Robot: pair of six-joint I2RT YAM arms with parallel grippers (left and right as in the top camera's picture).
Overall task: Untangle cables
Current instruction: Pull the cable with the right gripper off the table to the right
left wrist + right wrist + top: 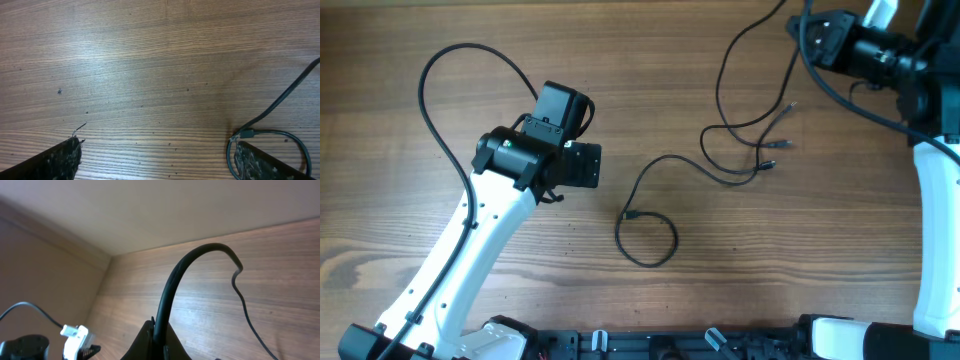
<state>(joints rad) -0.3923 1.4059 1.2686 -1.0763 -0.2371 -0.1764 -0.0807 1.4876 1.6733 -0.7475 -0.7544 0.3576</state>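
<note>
Several thin black cables lie spread on the wooden table. One cable (660, 165) ends in a small loop (647, 243) with a plug (628, 214) at the middle. That loop (280, 134) and plug (245, 134) show beside my left gripper's right finger (257, 164). My left gripper (588, 165) (157, 161) hovers open just left of the loop, with bare wood between its fingers. More strands (745, 125) with metal-tipped ends (782, 142) run to the far right. There my right gripper (812, 32) (160, 330) is shut on a black cable (172, 280) that arches upward.
The left arm's own thicker cable (450, 70) curves over the table at the far left. The white left arm sits well away from the right gripper. The table's back edge and a wall (75, 240) are close behind the right gripper.
</note>
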